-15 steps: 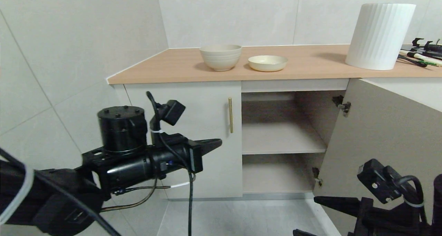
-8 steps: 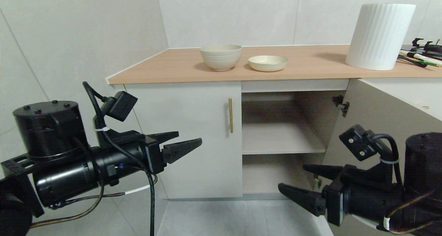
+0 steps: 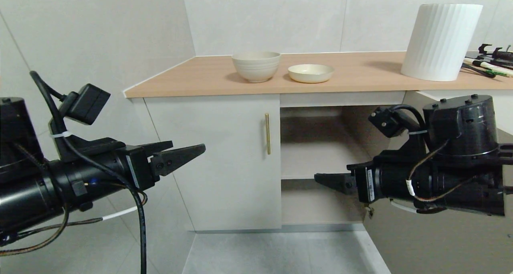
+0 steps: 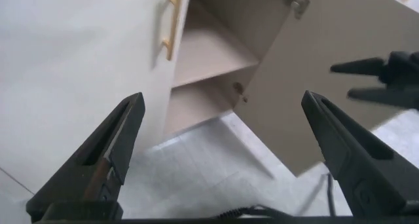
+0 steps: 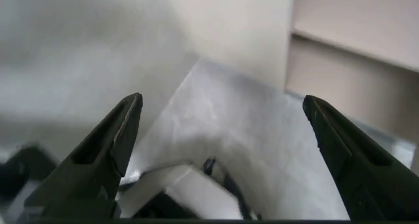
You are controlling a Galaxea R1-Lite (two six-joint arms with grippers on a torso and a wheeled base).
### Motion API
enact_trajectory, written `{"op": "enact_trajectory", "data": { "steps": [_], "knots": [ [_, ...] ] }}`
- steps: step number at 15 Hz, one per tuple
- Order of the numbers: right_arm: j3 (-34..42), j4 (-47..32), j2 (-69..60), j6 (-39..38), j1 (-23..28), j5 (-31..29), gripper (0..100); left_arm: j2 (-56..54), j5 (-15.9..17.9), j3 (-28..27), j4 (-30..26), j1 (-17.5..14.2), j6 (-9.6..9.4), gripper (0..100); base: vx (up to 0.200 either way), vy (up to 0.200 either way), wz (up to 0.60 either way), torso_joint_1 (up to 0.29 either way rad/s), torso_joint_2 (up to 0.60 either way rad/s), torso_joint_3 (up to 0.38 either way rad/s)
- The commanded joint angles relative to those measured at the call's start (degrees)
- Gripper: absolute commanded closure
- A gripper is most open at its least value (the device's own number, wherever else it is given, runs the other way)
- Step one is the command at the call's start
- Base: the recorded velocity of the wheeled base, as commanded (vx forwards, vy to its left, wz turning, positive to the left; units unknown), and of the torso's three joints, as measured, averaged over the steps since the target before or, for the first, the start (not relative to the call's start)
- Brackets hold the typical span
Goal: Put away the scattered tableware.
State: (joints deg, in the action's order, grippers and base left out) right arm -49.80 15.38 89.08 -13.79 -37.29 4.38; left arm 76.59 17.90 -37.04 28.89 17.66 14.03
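left tool [image 3: 188, 146]: released, fingers wide, before the closed cabinet door [image 3: 224, 158] | right tool [image 3: 320, 180]: released, before the open compartment's shelf [image 3: 316, 162] | bowl [image 3: 256, 66], small dish [image 3: 310, 73]: side by side on the surface [image 3: 192, 79], not touching

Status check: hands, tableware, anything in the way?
Left hand and right hand open, empty, low before the cupboard. Bowl and dish on countertop, untouched. Right door open, nothing blocking the shelves.

Bowl [image 3: 256, 66]: beige, faint horizontal ridges; shallow dish [image 3: 311, 73]: plain cream. Surface [image 3: 192, 80]: light wood grain; cabinet door [image 3: 216, 162]: off-white, with brass handle [image 3: 267, 133]. Tall container [image 3: 441, 41]: white, vertically ribbed
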Motion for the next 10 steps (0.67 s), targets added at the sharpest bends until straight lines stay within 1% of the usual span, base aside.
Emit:
{"op": "enact_trajectory", "data": {
  "steps": [1,3,7,10],
  "knots": [
    [2.0,0.1,-0.3,-0.4,0.7,-0.8,0,1.1,-0.4,-0.1,0.4,-0.1,0.03,0,0.0,0.0,0.0,0.0,0.0,0.0],
    [0.5,-0.4,-2.8,-0.6,0.7,-1.3,0,1.3,-0.4,-0.2,0.5,-0.1,0.03,0,0.0,0.0,0.0,0.0,0.0,0.0],
    [2.1,0.2,-3.0,-0.4,0.0,-1.1,0,1.1,-0.4,-0.3,0.2,-0.2,-0.23,0,0.0,0.0,0.0,0.0,0.0,0.0],
    [3.5,0.6,-2.7,1.1,-0.1,-1.1,0,1.0,-0.4,-0.4,0.4,-0.3,-0.5,0,0.2,0.0,0.0,-0.001,0.0,0.005]
  ]
}}
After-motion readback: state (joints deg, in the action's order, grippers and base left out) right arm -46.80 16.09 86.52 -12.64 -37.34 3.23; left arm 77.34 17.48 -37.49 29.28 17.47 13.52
